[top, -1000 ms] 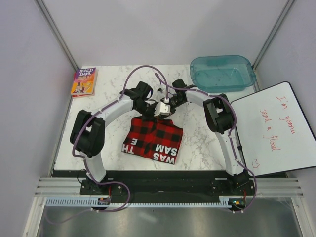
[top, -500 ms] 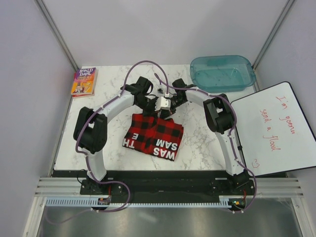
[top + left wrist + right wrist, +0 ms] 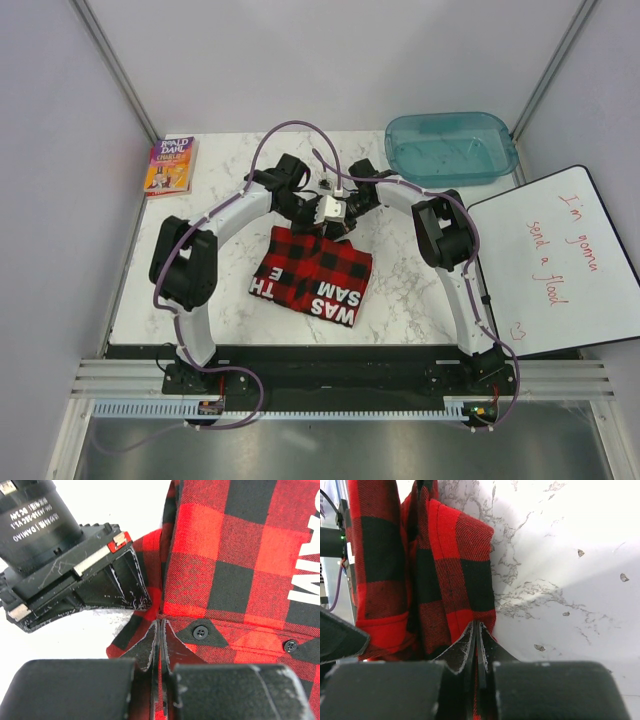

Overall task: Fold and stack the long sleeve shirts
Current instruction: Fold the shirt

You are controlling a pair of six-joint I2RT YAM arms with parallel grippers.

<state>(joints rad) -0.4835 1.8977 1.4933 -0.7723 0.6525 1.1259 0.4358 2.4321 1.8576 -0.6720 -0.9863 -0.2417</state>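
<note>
A red-and-black check long sleeve shirt [image 3: 312,275] lies folded into a small rectangle in the middle of the table, white block letters along its near edge. Both grippers meet at its far edge. My left gripper [image 3: 318,226] is shut on that edge, with a thin fold of cloth [image 3: 235,565] pinched between its fingertips [image 3: 150,642] beside a black button. My right gripper [image 3: 338,220] is shut on the shirt's edge [image 3: 445,575] too, cloth running between its fingertips [image 3: 470,637] just above the marble.
A colourful paperback book [image 3: 170,166] lies at the table's far left corner. A teal plastic tub [image 3: 450,147] stands at the far right. A whiteboard with red writing [image 3: 555,262] leans off the right edge. White marble table [image 3: 420,280] shows around the shirt.
The left arm's elbow has swung a little towards the back and right. Both grippers keep their hold at the shirt's far edge, and the shirt has shifted slightly.
</note>
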